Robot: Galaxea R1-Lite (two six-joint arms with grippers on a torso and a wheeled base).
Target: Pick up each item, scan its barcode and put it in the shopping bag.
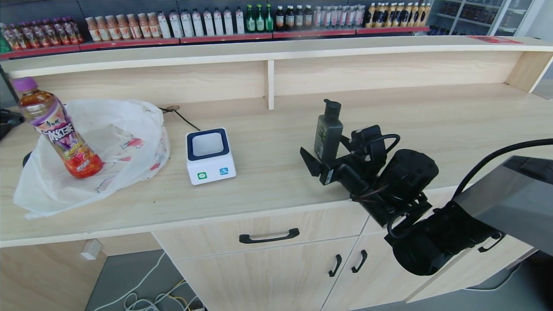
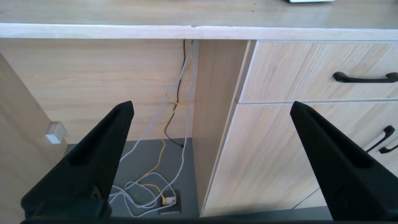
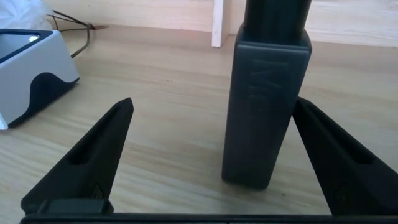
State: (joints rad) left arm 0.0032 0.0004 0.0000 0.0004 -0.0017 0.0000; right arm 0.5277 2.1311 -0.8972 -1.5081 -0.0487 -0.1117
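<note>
A dark grey bottle [image 1: 328, 131] with a black cap stands upright on the wooden counter [image 1: 268, 172], right of the middle. My right gripper [image 1: 323, 151] is open around its lower part. In the right wrist view the dark grey bottle [image 3: 266, 106] stands between the fingers of the right gripper [image 3: 212, 102], nearer one of them. The white and blue scanner [image 1: 210, 155] sits left of the counter's centre. A tea bottle [image 1: 58, 129] with a purple cap leans on the crumpled white shopping bag [image 1: 129, 142] at the left. My left gripper [image 2: 211, 106] hangs open and empty before the cabinet front, below the counter edge.
A raised ledge [image 1: 268, 54] with a thin upright divider [image 1: 270, 84] runs behind the counter, and drink shelves [image 1: 259, 19] stand beyond it. The scanner's cable [image 1: 183, 116] trails back. A grey part of my right arm shows at the right edge. Drawers with black handles [image 1: 268, 236] lie below.
</note>
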